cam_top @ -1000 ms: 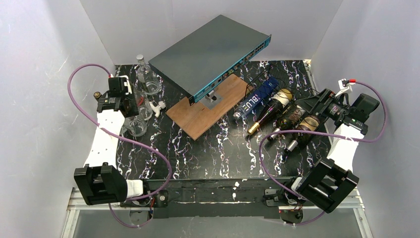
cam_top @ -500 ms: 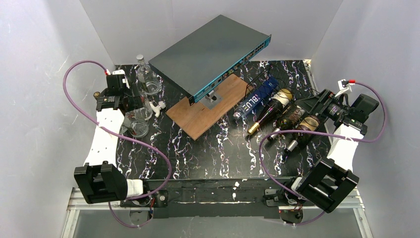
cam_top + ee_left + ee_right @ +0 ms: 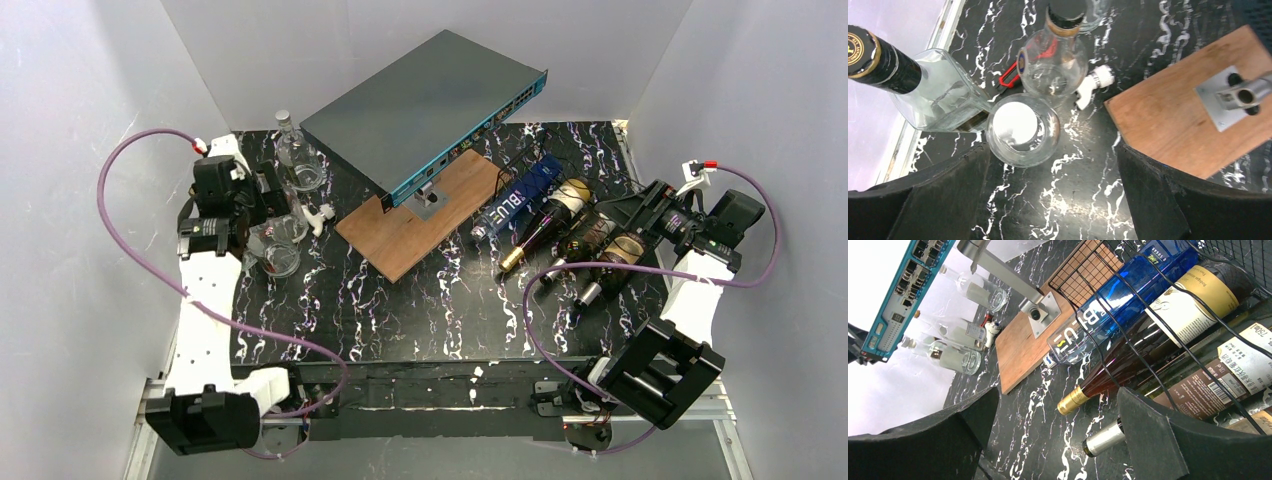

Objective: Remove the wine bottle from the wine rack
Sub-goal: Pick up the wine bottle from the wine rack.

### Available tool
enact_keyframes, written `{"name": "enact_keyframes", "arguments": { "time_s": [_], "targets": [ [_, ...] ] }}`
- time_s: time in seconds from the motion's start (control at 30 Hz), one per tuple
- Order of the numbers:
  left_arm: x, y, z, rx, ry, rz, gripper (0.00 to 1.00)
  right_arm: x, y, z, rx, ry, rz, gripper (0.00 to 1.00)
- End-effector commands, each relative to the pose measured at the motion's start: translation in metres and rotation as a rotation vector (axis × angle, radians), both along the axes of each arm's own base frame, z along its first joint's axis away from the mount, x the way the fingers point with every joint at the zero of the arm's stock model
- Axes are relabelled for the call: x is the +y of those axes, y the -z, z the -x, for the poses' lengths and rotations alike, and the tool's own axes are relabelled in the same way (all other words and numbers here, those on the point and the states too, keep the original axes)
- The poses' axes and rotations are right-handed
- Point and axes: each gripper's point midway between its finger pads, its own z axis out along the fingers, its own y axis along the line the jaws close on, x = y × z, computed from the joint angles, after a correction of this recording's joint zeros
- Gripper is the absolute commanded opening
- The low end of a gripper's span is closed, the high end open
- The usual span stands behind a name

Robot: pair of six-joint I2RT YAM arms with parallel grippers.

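Observation:
The black wire wine rack (image 3: 1080, 272) lies at the table's right with several bottles in it. A blue bottle (image 3: 520, 200) (image 3: 1128, 295) lies at its far side. Beside that come a brown wine bottle with a gold cap (image 3: 545, 222) (image 3: 1113, 370) and a dark one with a silver cap (image 3: 590, 290) (image 3: 1103, 438). My right gripper (image 3: 625, 225) (image 3: 1057, 400) is open at the rack's right end, above the bottle bodies, holding nothing. My left gripper (image 3: 262, 205) (image 3: 1052, 155) is open above glassware at the far left, empty.
A grey network switch (image 3: 425, 105) is mounted tilted on a post over a wooden board (image 3: 420, 215) at mid-table. Under the left gripper stand a square clear bottle (image 3: 923, 95) and two round clear bottles. White walls enclose the table.
The left gripper went from shut to wide open, and the left arm rose and pulled back from the glassware. The right arm and the bottles have not moved.

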Motion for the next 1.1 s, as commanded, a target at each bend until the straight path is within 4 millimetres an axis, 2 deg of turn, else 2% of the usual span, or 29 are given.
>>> {"name": "enact_keyframes", "arguments": {
  "time_s": [0.0,0.27,0.43,0.67,0.93,1.07],
  "targets": [
    [-0.022,-0.021,0.018,-0.069,0.076,0.084,0.98,0.001,-0.006,0.001,-0.044,-0.023,0.018,0.99],
    [-0.059,-0.029,0.052,-0.124,0.236,0.184,0.98,0.0,-0.006,0.003,-0.038,-0.032,0.046,0.98],
    [-0.089,-0.029,0.075,-0.153,0.348,0.295,0.98,-0.001,-0.005,0.006,-0.029,-0.035,0.096,0.99],
    [-0.123,-0.017,0.099,-0.146,0.474,0.443,0.98,0.0,0.0,0.017,-0.027,-0.049,0.178,0.98],
    [-0.152,-0.012,0.119,-0.149,0.588,0.558,0.98,0.002,0.004,0.023,-0.025,-0.047,0.216,0.98],
    [-0.171,-0.01,0.13,-0.156,0.7,0.612,0.98,0.002,0.006,0.025,-0.023,-0.041,0.223,0.98]
  ]
}}
